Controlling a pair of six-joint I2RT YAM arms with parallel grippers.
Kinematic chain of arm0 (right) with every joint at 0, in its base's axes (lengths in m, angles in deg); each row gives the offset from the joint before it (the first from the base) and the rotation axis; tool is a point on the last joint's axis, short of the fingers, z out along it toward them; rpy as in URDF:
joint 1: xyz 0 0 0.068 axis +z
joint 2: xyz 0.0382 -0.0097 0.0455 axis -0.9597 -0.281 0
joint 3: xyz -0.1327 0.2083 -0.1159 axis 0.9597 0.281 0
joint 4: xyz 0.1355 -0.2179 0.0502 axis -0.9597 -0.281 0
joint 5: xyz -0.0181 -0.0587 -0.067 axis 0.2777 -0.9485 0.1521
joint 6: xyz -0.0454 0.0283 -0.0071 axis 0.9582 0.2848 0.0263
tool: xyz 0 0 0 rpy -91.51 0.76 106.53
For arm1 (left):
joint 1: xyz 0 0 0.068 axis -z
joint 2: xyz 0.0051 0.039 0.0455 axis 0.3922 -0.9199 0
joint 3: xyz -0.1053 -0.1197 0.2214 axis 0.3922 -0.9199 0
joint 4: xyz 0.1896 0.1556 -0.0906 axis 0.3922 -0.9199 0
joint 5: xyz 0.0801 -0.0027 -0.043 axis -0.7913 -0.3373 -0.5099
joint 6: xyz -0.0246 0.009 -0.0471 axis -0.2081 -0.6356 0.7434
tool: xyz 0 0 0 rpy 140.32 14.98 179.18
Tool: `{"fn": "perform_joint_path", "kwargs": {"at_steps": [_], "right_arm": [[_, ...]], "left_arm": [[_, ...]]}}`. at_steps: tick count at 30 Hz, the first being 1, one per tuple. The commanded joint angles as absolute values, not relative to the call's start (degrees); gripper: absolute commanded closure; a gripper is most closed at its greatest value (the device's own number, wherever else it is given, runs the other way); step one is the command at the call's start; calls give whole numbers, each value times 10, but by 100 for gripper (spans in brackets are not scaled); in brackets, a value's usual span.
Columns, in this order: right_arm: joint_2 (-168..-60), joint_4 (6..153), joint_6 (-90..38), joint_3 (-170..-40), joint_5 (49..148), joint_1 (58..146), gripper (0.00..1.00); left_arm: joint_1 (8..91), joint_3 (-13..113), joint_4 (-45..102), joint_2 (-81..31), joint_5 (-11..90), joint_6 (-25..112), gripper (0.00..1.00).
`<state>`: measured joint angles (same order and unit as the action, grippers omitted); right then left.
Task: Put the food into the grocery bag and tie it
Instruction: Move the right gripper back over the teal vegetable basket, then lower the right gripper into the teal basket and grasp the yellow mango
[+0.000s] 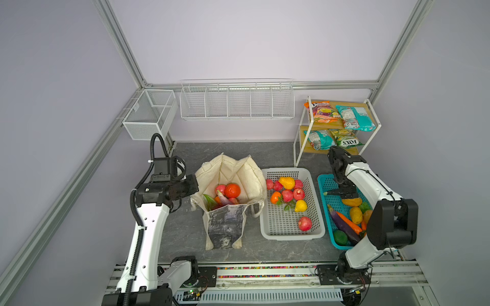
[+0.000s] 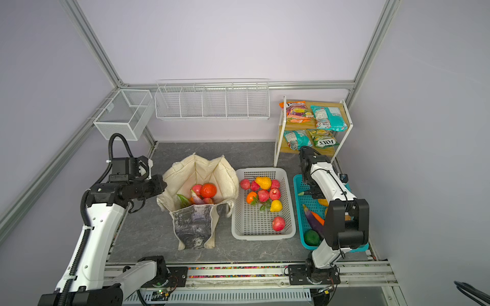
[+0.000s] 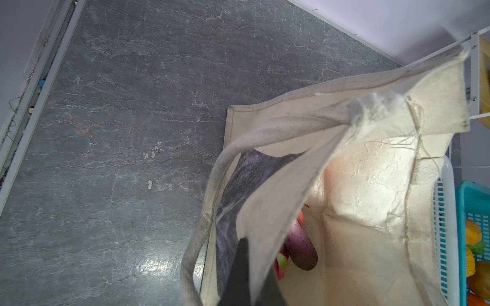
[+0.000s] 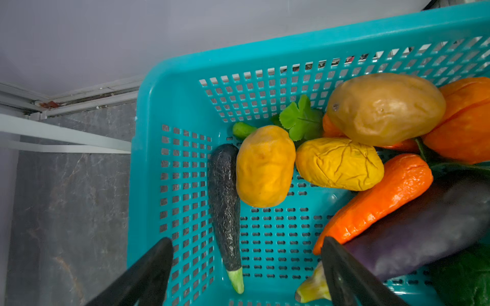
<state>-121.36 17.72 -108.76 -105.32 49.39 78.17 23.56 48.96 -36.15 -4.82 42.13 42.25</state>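
The grocery bag [image 1: 249, 174] stands open on the grey bench [image 1: 185, 233], its printed panel [image 1: 225, 225] folded down toward the front edge. At the bag's left rim the left jaws are pressed together, pinching the cream cloth of the mouth beside a strap handle [image 3: 212, 190]. Inside the bag lie an orange-red fruit [image 1: 232, 190], a pink fruit [image 1: 220, 188] and a purple eggplant [image 3: 302, 246]. Just beside the bag's right side sits a white basket [image 1: 291, 235] holding a red apple [image 1: 305, 223], an orange [image 1: 275, 197] and other fruit. Farther right of the bag, a teal basket [image 4: 148, 159] holds vegetables; the right jaws hang spread wide above it, holding nothing, with a dark long vegetable [image 4: 225, 206] below them. Behind and right of the bag a shelf [image 1: 307, 149] carries snack packets, with a teal packet [image 1: 355, 118] on top. Behind the bag a wire rack [image 1: 237, 106] hangs on the wall.
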Motion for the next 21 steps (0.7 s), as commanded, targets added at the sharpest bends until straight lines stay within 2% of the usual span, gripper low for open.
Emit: {"fn": "perform_joint_path", "kwargs": {"at_steps": [1,13,21], "right_arm": [[-1237,160,-1135,-1070,478,778,9],[-1275,191,-1118,-1043,479,751,8],[-1287,237,-1104,-1010,516,728,8]], "left_arm": [[233,512,-379,-45,411,413,100],[234,522,-400,-52,394,407,100],[233,533,-408,-56,383,405,100]]}}
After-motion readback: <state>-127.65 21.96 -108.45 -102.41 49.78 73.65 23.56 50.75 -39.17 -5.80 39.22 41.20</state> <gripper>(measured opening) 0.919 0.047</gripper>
